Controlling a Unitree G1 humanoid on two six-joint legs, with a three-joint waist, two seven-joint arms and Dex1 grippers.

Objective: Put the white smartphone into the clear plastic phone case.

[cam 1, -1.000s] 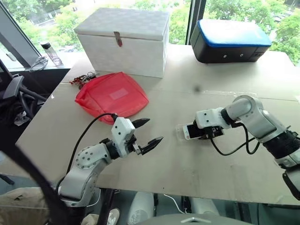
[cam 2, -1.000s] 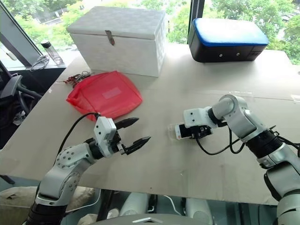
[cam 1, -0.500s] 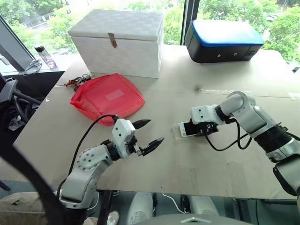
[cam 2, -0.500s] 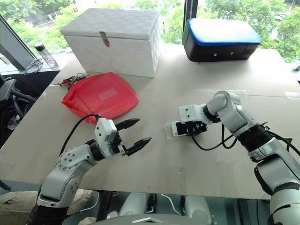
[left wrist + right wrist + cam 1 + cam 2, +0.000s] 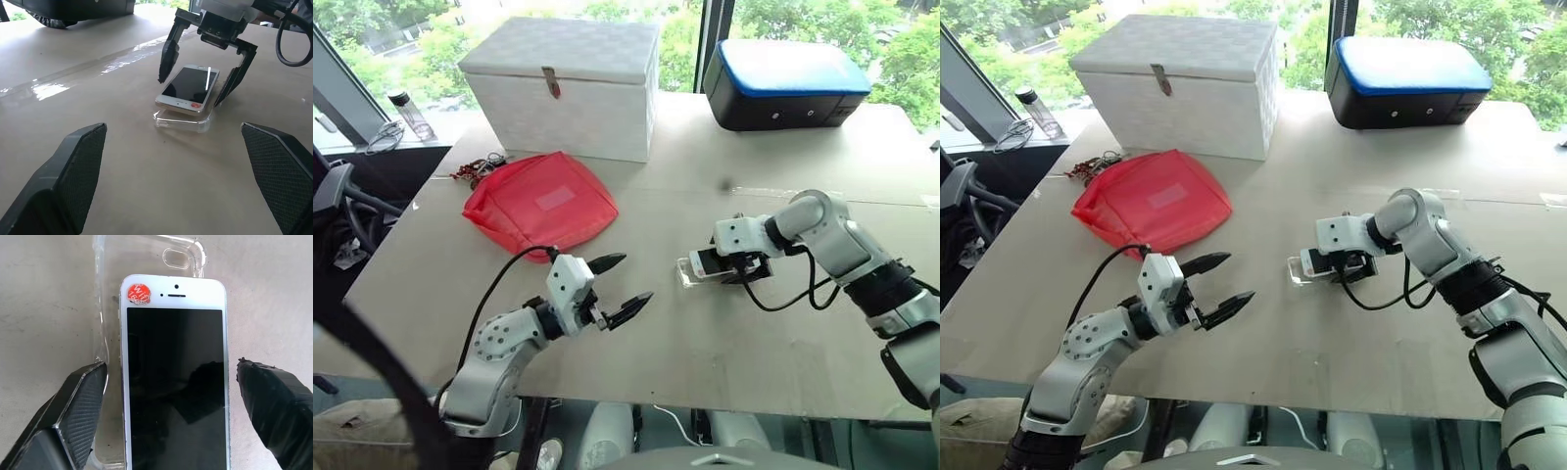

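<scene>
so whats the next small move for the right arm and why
Probably press the white smartphone down into the clear plastic phone case. The right end effector stands open astride the phone, which lies on top of the case, offset and not seated.

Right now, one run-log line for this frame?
phone: white smartphone lying on clear plastic phone case, not seated | right tool: open, straddling phone | left tool: open, apart

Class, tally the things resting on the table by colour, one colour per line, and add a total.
White: 2, the chest and the smartphone
Red: 1, the mesh bag
Black and blue: 1, the box
Clear: 1, the phone case
Red-brown: 1, the tangle of cords
Total: 6
</scene>
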